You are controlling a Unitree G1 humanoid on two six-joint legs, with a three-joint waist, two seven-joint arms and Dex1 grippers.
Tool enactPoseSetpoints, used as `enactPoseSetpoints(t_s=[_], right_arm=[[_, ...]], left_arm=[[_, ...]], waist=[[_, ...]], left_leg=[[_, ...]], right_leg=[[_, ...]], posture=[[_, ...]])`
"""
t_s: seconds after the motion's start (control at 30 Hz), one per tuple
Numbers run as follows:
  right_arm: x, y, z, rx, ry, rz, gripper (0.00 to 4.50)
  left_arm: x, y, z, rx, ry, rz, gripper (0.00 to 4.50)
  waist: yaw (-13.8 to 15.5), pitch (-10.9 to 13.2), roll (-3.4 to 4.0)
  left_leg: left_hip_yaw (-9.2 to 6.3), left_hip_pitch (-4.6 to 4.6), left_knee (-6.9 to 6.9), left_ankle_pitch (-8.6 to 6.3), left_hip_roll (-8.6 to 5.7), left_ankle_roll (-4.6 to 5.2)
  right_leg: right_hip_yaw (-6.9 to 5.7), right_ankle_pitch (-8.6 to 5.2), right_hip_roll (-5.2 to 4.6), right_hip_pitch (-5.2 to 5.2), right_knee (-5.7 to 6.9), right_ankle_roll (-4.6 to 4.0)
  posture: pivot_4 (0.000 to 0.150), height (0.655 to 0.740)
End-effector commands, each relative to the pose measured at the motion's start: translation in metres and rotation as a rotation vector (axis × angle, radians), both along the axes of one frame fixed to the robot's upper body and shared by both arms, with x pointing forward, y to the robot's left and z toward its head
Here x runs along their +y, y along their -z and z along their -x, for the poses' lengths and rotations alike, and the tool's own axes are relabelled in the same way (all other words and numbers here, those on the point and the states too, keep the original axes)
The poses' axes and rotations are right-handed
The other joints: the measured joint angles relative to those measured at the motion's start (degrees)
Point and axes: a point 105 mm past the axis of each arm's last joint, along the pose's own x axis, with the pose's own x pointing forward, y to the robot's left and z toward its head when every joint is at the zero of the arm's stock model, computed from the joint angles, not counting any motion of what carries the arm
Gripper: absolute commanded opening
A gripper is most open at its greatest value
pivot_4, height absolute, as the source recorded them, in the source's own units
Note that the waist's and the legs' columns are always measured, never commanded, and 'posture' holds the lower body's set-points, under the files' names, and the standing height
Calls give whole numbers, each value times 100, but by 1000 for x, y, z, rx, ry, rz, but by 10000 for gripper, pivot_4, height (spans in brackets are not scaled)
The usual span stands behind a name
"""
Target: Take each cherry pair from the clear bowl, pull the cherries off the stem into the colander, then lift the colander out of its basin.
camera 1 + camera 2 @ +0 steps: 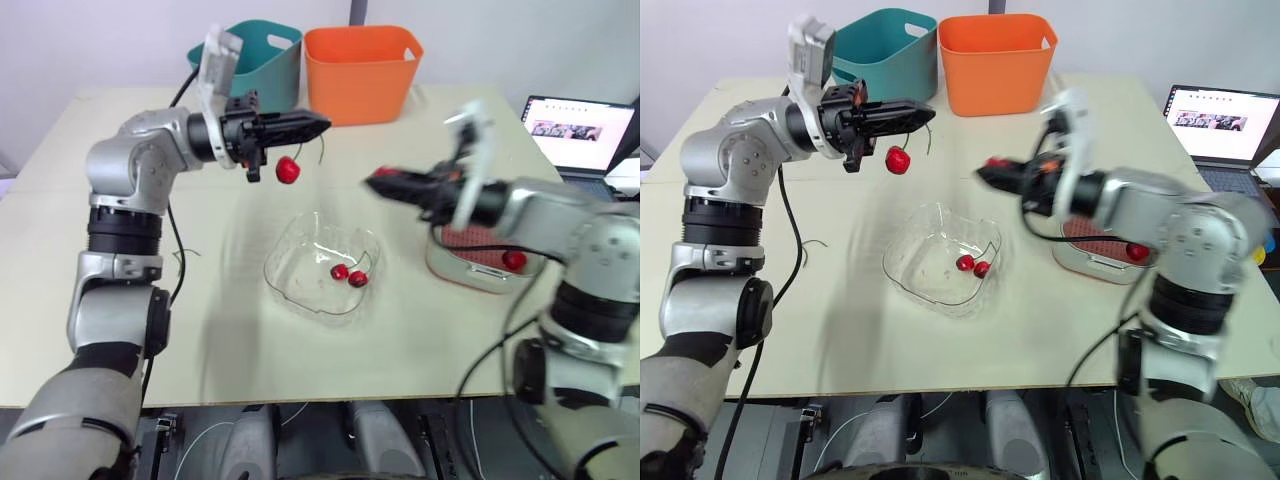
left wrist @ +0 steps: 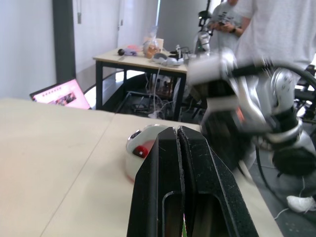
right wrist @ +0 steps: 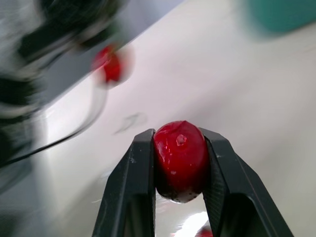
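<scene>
Starting nearest you, the clear plastic bowl (image 1: pixel 300 258) sits mid-table with one pair of red cherries (image 1: pixel 348 274) lying inside. Right of it, your red perforated colander (image 1: pixel 470 245) rests in its white basin (image 1: pixel 450 275), holding one loose red cherry (image 1: pixel 513 260). Your right gripper (image 3: pixel 178 140) hovers near the colander, clamped on a round red cherry (image 3: pixel 179 163). Farther back, your left gripper (image 1: pixel 318 125) is pinched tight on a thin green stem (image 1: pixel 321 150), with another red cherry (image 1: pixel 287 170) dangling below. Behind it stand a teal plastic bin (image 1: pixel 255 60) and an orange plastic bin (image 1: pixel 360 70).
</scene>
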Motion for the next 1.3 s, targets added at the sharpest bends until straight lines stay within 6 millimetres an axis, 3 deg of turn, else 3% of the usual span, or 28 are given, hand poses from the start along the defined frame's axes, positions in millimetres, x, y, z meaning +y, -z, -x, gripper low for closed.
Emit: enactPoseSetpoints(t_s=[0.03,0.23,0.33,0.53,0.7,0.77,0.93,1.2,1.3], right_arm=[[-42,-2,6,-86,102,132,9103],[-99,31,6,15,255,277,9103],[-110,45,3,41,293,305,9103],[-118,69,-3,62,327,392,28508],[-120,56,-6,34,333,331,44758],[-110,41,-7,0,300,274,44758],[-38,10,2,-16,13,8,44758],[49,10,13,87,-292,-233,44758],[71,8,15,102,-353,-282,44758]], left_arm=[[0,-10,6,-80,-4,7,0],[-5,1,5,-90,-13,-13,0],[-7,9,4,-95,-16,-41,0],[-9,12,2,-101,-19,-54,0],[-7,13,2,-104,-26,-60,0],[-6,10,1,-107,-29,-56,0],[-6,-4,3,-110,-18,-11,0],[-12,-12,13,-89,34,26,0],[-14,-12,16,-90,43,21,0]], waist=[[4,0,0],[-40,0,0],[-38,0,1],[-20,0,1],[-14,0,1],[-23,0,1],[-46,1,2],[16,1,2],[4,1,3]], left_leg=[[1,2,1,0,0,1],[14,18,4,0,1,1],[17,26,3,0,2,1],[18,16,4,0,0,1],[18,15,6,0,-1,1],[18,16,6,0,-1,1],[16,24,3,0,5,1],[9,9,10,0,0,1],[9,10,9,0,1,1]], right_leg=[[1,-1,0,2,-1,2],[15,-2,3,4,7,-2],[18,-8,6,6,8,-8],[21,4,5,3,6,0],[22,4,4,5,6,0],[22,4,4,5,6,0],[23,7,12,4,12,1],[17,9,3,5,9,9],[17,11,4,4,11,11]], posture=[[1500,7400],[1500,7400],[1500,7400],[1500,7400],[1500,7400],[1500,7400],[1500,7400],[1500,7400],[1500,7400]])
